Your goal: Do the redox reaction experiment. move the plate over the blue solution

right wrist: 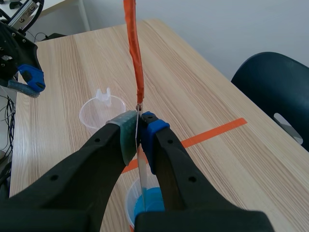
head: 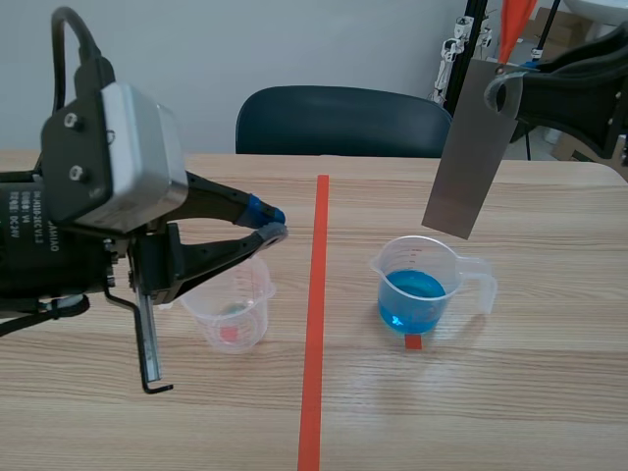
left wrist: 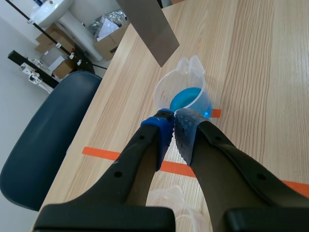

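Observation:
A grey metal plate [head: 469,157] hangs tilted in the air, its lower end just above the far rim of a clear beaker of blue solution [head: 416,292]. My right gripper [head: 503,86] is shut on the plate's top end, where an orange strip [right wrist: 134,53] is attached. In the right wrist view the plate [right wrist: 140,159] shows edge-on between the pads, with the blue beaker [right wrist: 146,202] below. My left gripper [head: 272,225] is shut on nothing above an empty clear beaker [head: 234,306]. From the left wrist, the plate [left wrist: 147,26] and blue beaker [left wrist: 187,96] lie ahead of the left gripper [left wrist: 173,129].
A dark blue chair [head: 343,123] stands behind the table's far edge. An orange tape line [head: 315,324] runs down the middle of the wooden table [head: 510,392] between the two beakers. Metal stands and boxes [head: 461,49] sit beyond the far right corner.

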### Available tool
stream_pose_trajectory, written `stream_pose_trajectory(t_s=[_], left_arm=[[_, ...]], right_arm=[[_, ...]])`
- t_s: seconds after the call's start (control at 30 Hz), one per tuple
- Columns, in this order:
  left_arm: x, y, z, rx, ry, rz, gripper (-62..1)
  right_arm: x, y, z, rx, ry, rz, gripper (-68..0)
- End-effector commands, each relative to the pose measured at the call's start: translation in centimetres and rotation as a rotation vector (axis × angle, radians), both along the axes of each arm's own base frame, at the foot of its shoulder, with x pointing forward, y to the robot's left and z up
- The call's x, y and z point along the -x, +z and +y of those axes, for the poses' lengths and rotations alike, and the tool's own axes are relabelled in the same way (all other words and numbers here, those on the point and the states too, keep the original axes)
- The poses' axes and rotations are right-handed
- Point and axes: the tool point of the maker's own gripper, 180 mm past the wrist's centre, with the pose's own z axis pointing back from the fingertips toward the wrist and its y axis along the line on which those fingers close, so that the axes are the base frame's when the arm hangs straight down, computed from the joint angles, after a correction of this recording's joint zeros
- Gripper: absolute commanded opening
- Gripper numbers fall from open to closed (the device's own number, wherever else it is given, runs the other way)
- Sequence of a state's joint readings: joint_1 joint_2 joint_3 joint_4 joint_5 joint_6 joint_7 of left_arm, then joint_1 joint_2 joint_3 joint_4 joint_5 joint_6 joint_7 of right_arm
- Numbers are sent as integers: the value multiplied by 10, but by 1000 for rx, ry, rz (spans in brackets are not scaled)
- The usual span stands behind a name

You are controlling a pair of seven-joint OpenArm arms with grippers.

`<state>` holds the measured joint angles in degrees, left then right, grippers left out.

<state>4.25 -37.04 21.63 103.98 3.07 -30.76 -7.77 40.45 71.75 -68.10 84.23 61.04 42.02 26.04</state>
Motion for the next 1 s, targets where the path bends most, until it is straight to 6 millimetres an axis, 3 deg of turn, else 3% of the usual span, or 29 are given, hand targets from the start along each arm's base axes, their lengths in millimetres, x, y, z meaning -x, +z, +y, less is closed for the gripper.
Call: stream_pose_trajectory(t_s=[0.0, 0.4, 0.97], left_arm=[[1, 9, -6, 44, -9, -4, -554], [-7, 5, -27, 31, -16, -9, -554], [-43, -11, -45, -4, 36, -19, -568]], right_arm=[[-6, 21, 0, -35, -1, -47, -669], [-6, 20, 0, -35, -1, -46, -669], [-6, 21, 0, -36, -1, -46, -669]])
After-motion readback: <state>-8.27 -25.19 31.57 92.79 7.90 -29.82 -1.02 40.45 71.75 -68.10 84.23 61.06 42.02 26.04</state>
